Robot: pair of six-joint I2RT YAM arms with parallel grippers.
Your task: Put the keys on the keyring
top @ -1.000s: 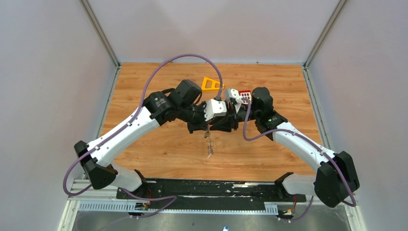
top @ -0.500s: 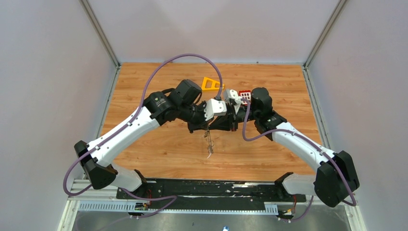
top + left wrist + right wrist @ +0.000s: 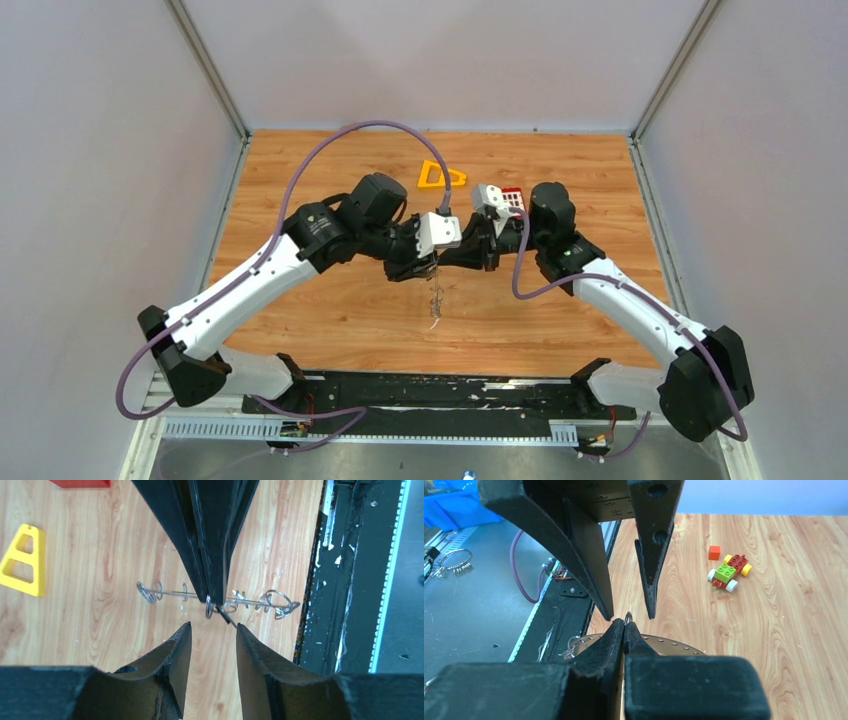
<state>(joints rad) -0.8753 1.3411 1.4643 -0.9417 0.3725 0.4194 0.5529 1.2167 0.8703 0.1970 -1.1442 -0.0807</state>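
Note:
The keyring (image 3: 170, 594) hangs above the table, edge-on and thin, with small silvery rings (image 3: 275, 602) strung along it. In the right wrist view it shows as a flat grey ring (image 3: 684, 646) with holes near its rim. My right gripper (image 3: 625, 624) is shut on it, a small wire loop (image 3: 628, 616) poking out between the tips. A tiny dark piece (image 3: 227, 616), possibly the key, juts out just below the right fingertips (image 3: 207, 587). My left gripper (image 3: 214, 626) stands open facing them, holding nothing. From above, both grippers (image 3: 440, 258) meet mid-table with the keyring (image 3: 436, 300) dangling.
A yellow-orange triangular frame (image 3: 440, 176) and a red keypad block (image 3: 511, 197) lie behind the grippers. A toy brick car (image 3: 729, 572) and an orange cube (image 3: 714, 552) sit on the wood. The black base rail (image 3: 430, 395) runs along the near edge.
My left gripper has opened and let go, and its arm has drawn back slightly to the left. My right gripper has closed on the keyring.

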